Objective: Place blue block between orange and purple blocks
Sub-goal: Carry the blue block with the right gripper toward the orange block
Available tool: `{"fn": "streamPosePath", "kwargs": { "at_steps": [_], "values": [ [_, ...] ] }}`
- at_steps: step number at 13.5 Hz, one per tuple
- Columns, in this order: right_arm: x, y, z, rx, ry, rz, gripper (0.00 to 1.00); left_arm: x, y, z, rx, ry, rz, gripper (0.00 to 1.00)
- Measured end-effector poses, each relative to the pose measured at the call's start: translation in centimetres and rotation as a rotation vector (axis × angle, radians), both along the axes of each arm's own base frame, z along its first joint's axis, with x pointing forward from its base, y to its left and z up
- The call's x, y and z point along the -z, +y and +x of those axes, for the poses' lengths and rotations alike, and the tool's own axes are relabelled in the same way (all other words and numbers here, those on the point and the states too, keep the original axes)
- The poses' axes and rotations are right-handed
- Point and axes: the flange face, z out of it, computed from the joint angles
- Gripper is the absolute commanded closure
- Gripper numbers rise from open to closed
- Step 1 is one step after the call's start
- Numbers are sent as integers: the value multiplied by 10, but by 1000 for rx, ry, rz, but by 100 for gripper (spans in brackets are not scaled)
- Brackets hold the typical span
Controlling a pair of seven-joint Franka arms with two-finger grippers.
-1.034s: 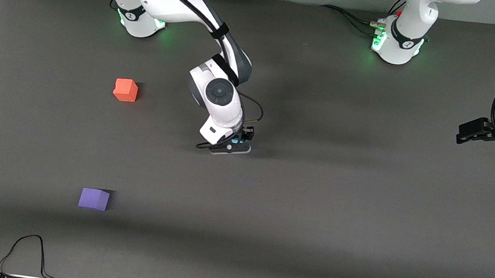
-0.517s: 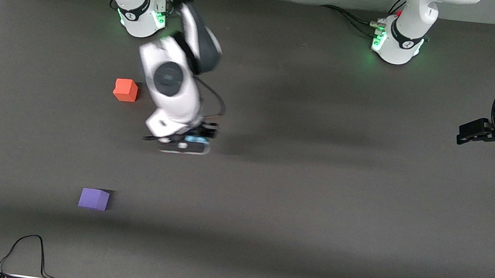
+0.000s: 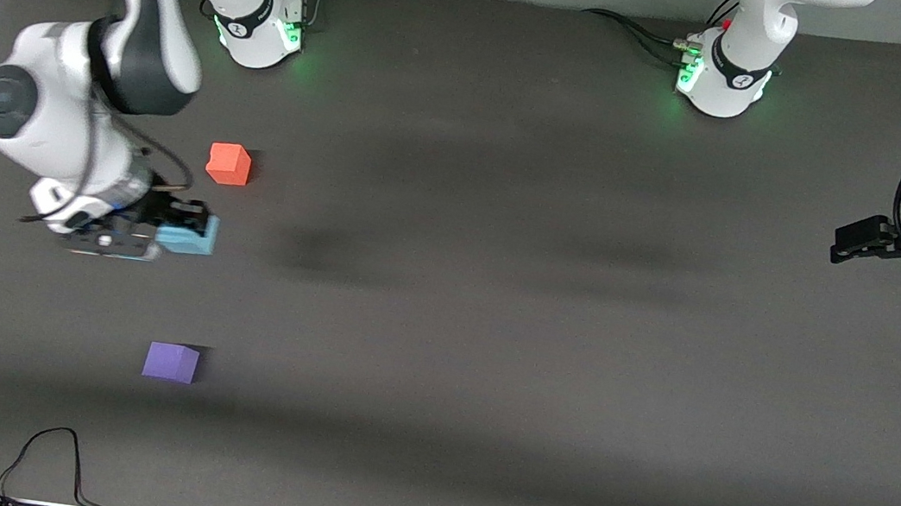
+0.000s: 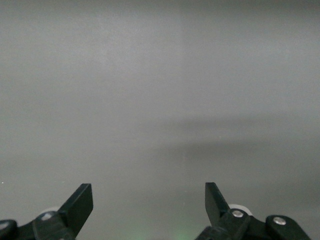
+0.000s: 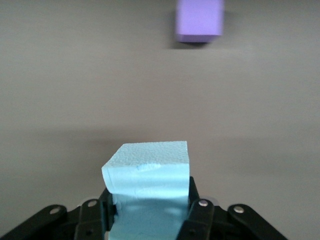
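Fingers of the right gripper (image 3: 179, 235) are clamped on the blue block (image 3: 187, 235), held over bare bench (image 3: 492, 337) between the orange block (image 3: 229, 164) and the purple block (image 3: 171, 362), toward the right arm's end. Both cubes sit well apart with open room around them. The left gripper (image 3: 848, 242) waits at the other edge, fingers (image 4: 80, 205) apart.

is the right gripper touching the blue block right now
Touching. In the right wrist view the right gripper has its fingers pressed against both sides of the blue block, with no gap showing.
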Motion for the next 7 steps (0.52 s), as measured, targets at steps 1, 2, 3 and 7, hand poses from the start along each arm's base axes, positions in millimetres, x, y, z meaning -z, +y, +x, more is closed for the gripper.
{"fn": "streamPosePath", "kwargs": {
  "at_steps": [1,2,3,7],
  "values": [
    [21,-26,-7,-4,-18,-5,63,0,2,0,0,0,-1,0],
    [42,-37,-15,-5,-42,-16,60,0,3,0,0,1,-1,0],
    [62,-38,-21,-3,-62,-29,60,1,4,0,0,3,-1,0],
    [135,-30,-28,6,-62,21,60,3,4,-1,2,6,-1,0]
  ]
}}
